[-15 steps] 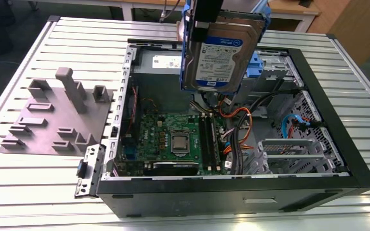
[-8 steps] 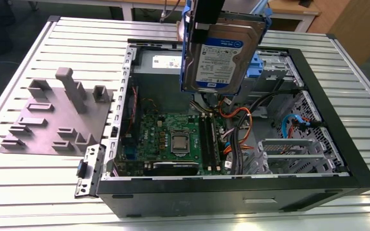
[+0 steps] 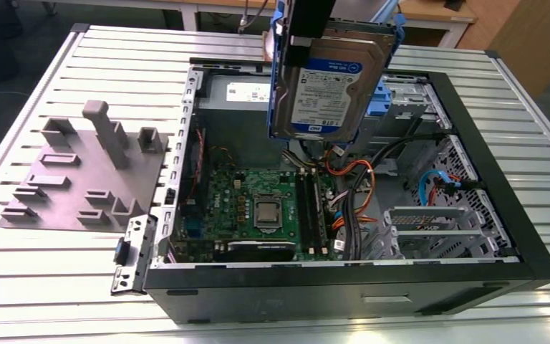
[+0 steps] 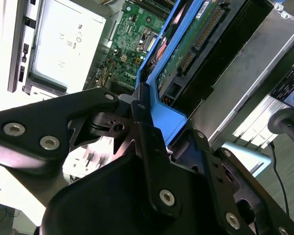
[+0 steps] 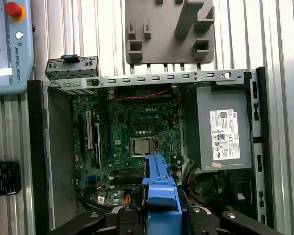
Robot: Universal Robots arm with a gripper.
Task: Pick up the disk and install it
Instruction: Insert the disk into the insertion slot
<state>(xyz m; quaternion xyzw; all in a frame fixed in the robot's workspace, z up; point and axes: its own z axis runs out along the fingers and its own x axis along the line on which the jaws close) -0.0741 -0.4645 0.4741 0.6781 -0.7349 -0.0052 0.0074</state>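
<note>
— Where is the disk (image 3: 328, 79) hanging?
— It is hanging upright, label facing the exterior view, above the open computer case (image 3: 304, 294), with the motherboard (image 3: 256, 208) lying below it.
— And the jaws?
— They are pinching the disk from above, pressing on its two flat faces.
— Anything else sitting on the worktop (image 3: 46, 287)?
— A grey fixture (image 3: 84, 172) is lying beside the case, on the exterior view's left.
</note>
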